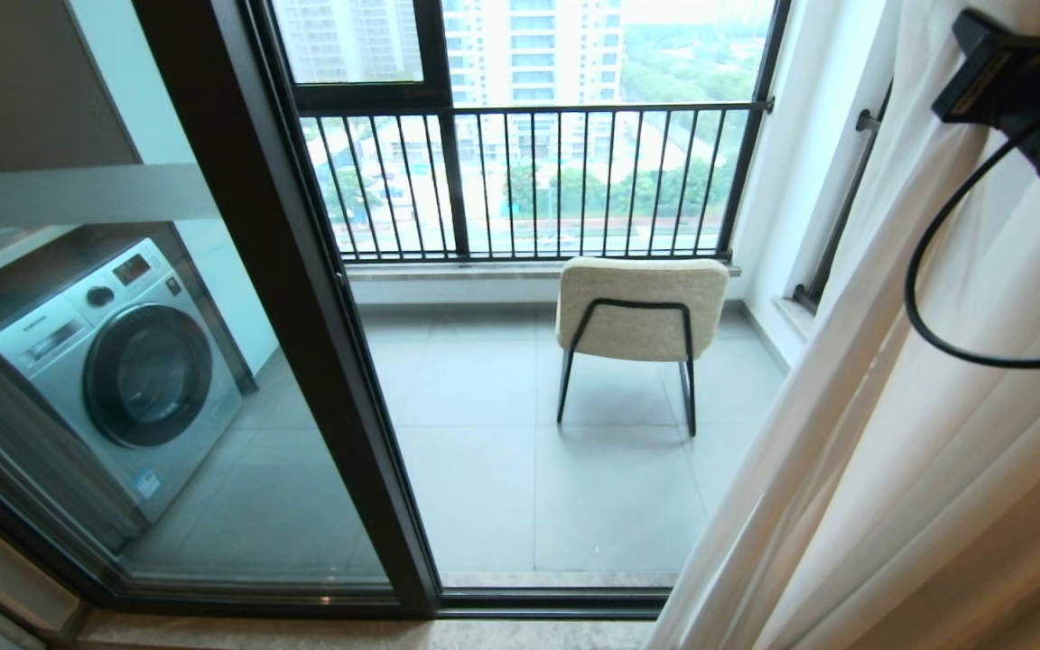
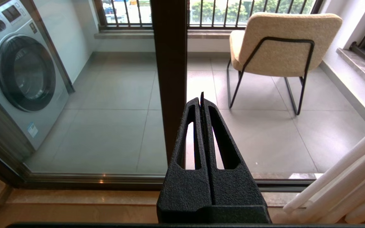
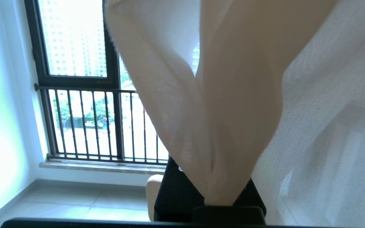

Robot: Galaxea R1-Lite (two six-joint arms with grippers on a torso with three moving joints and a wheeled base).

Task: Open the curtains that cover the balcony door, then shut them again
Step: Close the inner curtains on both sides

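Observation:
The sheer white curtains (image 1: 917,451) hang gathered at the right, leaving the balcony door (image 1: 321,316) uncovered, with its black frame and a frosted stripe (image 1: 78,194) across the glass. My right arm (image 1: 1026,81) reaches in high at the right, against the fabric. In the right wrist view my right gripper (image 3: 211,172) is shut on a bunched fold of the curtains (image 3: 233,95), which fans out upward from the jaws. My left gripper (image 2: 201,96) is shut and empty, held low in front of the door frame (image 2: 169,63), with curtain folds (image 2: 344,183) off to its side.
Behind the glass stand a silver washing machine (image 1: 114,370) at the left and a beige chair (image 1: 642,311) on black legs on the grey tiled balcony floor. A black-barred railing window (image 1: 529,181) closes the far side. A black cable (image 1: 922,298) loops down from my right arm.

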